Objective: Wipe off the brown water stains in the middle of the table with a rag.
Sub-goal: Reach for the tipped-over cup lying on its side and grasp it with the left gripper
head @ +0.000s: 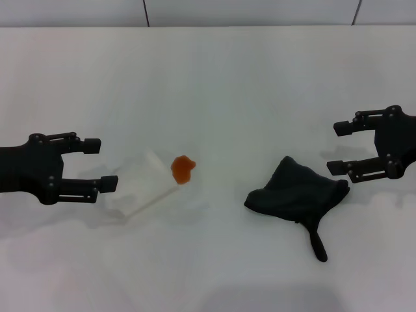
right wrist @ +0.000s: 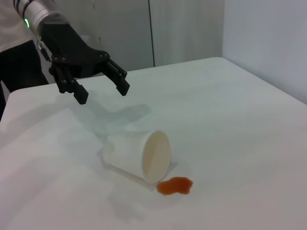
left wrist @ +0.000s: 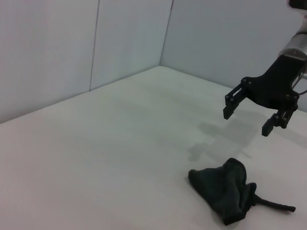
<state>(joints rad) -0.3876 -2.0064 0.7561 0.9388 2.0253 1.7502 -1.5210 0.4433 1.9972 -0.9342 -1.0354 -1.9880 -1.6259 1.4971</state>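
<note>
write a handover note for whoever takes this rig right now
Left claw: open, empty, hovering beside the tipped cup.
Right claw: open, empty, just past the rag, not touching it.
Stain: orange-brown blot mid-table, at the cup's mouth, unwiped.
Rag: bunched on the table, to the right of the stain.
Done: nothing yet.
Left: grasp rag, carry it to the stain, wipe.

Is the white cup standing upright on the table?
No, the cup lies on its side on the table, with its open mouth next to the brown stain.
</note>
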